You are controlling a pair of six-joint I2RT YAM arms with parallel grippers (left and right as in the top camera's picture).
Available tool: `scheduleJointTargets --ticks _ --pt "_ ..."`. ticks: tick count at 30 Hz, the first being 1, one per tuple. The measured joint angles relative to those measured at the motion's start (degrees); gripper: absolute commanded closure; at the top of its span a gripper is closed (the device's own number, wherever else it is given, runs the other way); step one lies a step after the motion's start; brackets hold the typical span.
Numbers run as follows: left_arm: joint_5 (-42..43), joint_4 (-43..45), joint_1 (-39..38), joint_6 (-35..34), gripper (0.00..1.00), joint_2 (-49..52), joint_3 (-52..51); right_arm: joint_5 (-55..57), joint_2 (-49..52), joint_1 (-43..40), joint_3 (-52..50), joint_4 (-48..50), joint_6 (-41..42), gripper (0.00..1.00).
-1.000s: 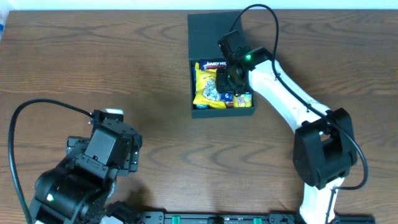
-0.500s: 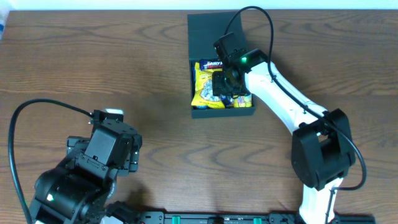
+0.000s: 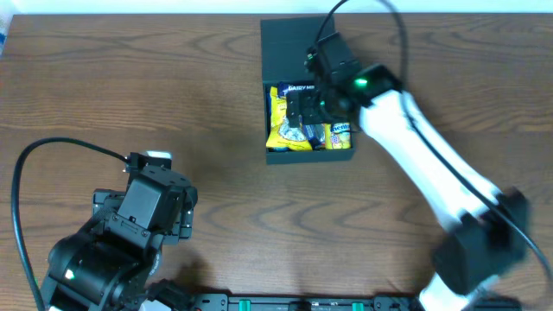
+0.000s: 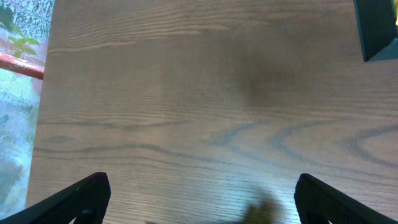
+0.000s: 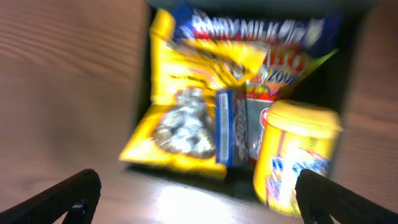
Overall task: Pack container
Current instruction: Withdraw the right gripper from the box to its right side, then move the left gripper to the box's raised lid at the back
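A dark brown wood-grain table (image 3: 216, 104) fills the scene. In the left wrist view a pale speckled floor and a red bar (image 4: 18, 62) show past its left edge.

At the near left sits the black left arm (image 3: 121, 233) with a black cable (image 3: 52, 147) looping out from it. The left claw (image 4: 202, 193) has its fingers spread wide over bare wood and grips nothing. It is well apart from the container (image 3: 308, 156), of which only a corner shows at the top right of that view.

The container stands at the far middle of the table. It is a matte, dark teal-green square box, and its flap lid (image 3: 289, 47) of the same colour lies open toward the far side. The white right arm (image 3: 423, 155), blurred, reaches in from the near right and covers the box's right part. Its cable (image 3: 346, 13) arcs over the lid. The right claw (image 5: 199, 193) hangs over the box, fingers wide apart and empty.

Inside the box:
- **Nearest:** a yellow packet (image 5: 180, 124) picturing silvery pieces, a slim blue packet (image 5: 225, 127) just beside it, and a yellow lidded tub (image 5: 298, 155) at the right. The tub's print is too blurred to read.
- **Behind those:** a red-orange packet (image 5: 273, 68).
- **Against the far wall:** a blue wrapper (image 5: 249, 28) reading "DAIRY MILK".
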Motion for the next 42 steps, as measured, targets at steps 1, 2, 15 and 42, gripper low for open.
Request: scheduleJointTargets --ticks 1,2,15,42 --pt "0.0 0.0 0.0 0.0 0.05 0.0 0.0 0.0 -3.7 0.0 0.5 -1.1 -0.4 0.01" --pt "0.0 0.0 0.0 0.0 0.05 0.0 0.0 0.1 -6.4 0.0 0.9 -2.2 -0.6 0.01" --pt "1.9 0.7 0.0 0.0 0.05 0.0 0.0 13.7 -22.6 0.2 2.0 -23.3 -1.7 0.01" --pt "40.5 21.1 18.7 1.2 0.05 50.1 40.7 19.9 -22.5 -12.9 -12.0 -18.2 -3.2 0.01"
